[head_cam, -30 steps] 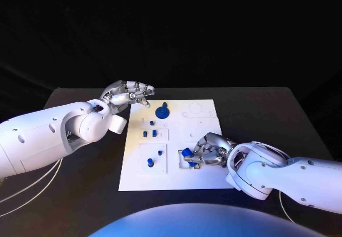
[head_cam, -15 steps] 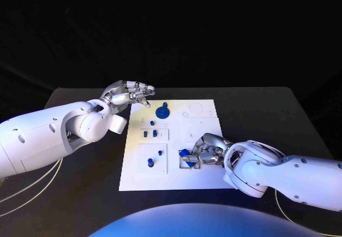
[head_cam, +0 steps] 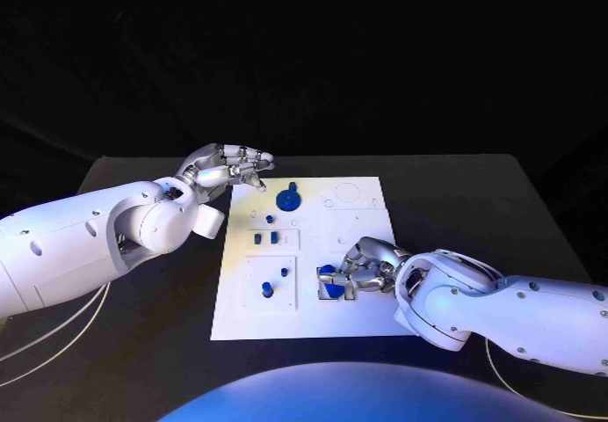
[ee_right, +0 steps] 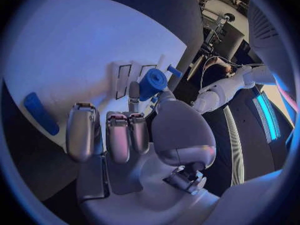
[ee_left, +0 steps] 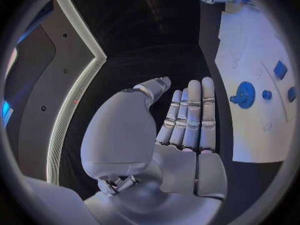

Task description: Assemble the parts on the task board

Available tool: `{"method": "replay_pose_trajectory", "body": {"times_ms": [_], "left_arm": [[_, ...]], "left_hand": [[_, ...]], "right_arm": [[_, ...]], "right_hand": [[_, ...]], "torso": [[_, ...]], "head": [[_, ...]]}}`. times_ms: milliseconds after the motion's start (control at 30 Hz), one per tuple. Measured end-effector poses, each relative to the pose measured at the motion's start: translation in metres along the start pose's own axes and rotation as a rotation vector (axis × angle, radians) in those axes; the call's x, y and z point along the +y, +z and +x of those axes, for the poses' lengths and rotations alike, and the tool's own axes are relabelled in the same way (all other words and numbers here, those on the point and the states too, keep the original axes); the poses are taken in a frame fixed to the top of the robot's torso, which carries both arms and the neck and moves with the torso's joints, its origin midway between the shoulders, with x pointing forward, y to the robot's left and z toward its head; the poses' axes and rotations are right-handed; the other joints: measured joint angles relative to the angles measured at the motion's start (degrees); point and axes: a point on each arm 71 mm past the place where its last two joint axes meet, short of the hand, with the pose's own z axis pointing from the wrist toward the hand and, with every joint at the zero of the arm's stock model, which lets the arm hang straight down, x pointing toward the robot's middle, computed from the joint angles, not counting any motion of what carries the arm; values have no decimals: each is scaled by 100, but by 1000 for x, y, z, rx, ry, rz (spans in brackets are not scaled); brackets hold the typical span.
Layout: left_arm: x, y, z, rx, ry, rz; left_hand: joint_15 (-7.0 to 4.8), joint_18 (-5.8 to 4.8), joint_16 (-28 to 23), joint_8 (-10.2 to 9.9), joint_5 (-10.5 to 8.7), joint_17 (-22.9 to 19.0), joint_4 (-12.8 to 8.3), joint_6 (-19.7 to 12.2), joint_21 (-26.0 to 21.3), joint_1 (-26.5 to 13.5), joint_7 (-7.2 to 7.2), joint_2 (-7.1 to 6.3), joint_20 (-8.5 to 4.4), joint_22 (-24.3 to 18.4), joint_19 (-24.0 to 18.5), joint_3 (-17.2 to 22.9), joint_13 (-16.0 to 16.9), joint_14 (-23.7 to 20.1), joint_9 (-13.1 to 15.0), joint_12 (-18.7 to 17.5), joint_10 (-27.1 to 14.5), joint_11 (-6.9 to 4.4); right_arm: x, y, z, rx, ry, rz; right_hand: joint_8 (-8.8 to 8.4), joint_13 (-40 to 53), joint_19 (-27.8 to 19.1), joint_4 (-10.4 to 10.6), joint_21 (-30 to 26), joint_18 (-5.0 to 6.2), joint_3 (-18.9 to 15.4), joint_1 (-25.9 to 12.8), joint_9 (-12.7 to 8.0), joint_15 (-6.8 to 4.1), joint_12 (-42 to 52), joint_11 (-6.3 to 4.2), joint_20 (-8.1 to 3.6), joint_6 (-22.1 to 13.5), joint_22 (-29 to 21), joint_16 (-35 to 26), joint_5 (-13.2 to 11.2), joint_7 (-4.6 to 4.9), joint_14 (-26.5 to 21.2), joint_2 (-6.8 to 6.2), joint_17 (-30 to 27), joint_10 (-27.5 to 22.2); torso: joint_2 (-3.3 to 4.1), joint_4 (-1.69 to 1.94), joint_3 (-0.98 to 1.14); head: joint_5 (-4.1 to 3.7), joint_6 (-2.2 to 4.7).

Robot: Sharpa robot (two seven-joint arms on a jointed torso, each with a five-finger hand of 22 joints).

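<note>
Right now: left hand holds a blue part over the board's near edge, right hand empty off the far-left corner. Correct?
Sides swapped. The head view shows the right hand holding the blue part over the task board near edge; the left hand hangs empty off its far-left corner.

Lab or demo booth: black table [head_cam: 481, 202], dark backdrop, lit wall panels [ee_left: 75, 100], white task board [head_cam: 355, 325].

Right hand [head_cam: 358, 272] on a blue part [head_cam: 332, 286] over the task board [head_cam: 355, 318]
</note>
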Motion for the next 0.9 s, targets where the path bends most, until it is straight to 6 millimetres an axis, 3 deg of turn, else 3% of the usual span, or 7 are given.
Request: {"method": "replay_pose_trajectory", "body": {"times_ms": [100,200,267,400,567,767,900], "left_arm": [[0,0,0,0,0,0],[0,0,0,0,0,0],[0,0,0,0,0,-1],[0,0,0,-1,0,-1],[0,0,0,-1,0,-2],[0,-1,-1,-2,0,-3],[0,-1,-1,-2,1,-4]], "left_hand": [[0,0,0,0,0,0,0,-20,-23,0,19,0,0,-6,0,0,0,0,-1,0,0,0],[0,0,0,0,0,0,0,-19,-23,0,19,0,0,-6,0,0,0,0,-5,0,0,0],[0,0,0,0,0,0,0,-20,-22,0,19,0,0,-6,0,0,0,0,-5,0,0,0],[0,0,0,0,0,0,0,-19,-22,0,19,0,0,-6,0,0,0,0,-4,2,0,0],[0,0,0,0,0,0,0,-19,-22,0,19,0,0,-6,0,0,1,0,-4,23,0,0],[0,0,0,0,0,0,0,-19,-21,0,19,0,0,-6,0,0,1,0,-4,23,0,0],[0,0,0,1,0,0,0,-19,-21,0,19,0,0,-6,0,0,1,0,-4,23,0,0]], "right_arm": [[0,0,0,0,-8,0],[1,1,0,0,-18,-3],[1,1,1,0,-25,-5],[2,0,1,-2,-37,-9],[3,-2,0,-5,-48,-17],[2,-8,-1,-8,-51,-24],[0,-14,-2,-10,-50,-28]], "right_hand": [[20,0,0,10,0,0,-187,-255,6,0,0,-19,0,3,0,0,1,-42,-1,-94,0,-19],[21,-1,0,21,0,0,-209,-695,21,0,0,-19,0,-19,0,0,57,-19,-1,-490,-1,-20],[20,-1,0,41,0,0,-184,-858,26,0,0,-19,0,-19,-1,0,57,-19,-1,-653,-1,-20],[20,-1,0,26,0,0,-167,-977,32,0,0,-19,0,-20,-1,0,79,-19,-1,-772,-1,-20],[20,-1,0,25,0,0,-110,-983,36,0,0,-19,0,-20,-1,0,79,-19,-1,-778,-1,-20],[20,-2,0,-7,0,0,56,-718,53,0,0,-19,1,-40,-2,0,79,-39,-1,-517,-1,-20],[41,-2,0,2,0,0,79,-533,59,0,0,-19,1,-40,-2,0,55,-39,-1,-484,-1,-20]], "torso": [[-3,0,-2],[-4,0,-3],[-5,0,-3],[-5,0,-4],[-6,2,-5],[-8,3,-4],[-9,0,-2]], "head": [[-4,0],[-10,0],[-12,0],[-16,0],[-16,0],[-10,0],[-9,0]]}}
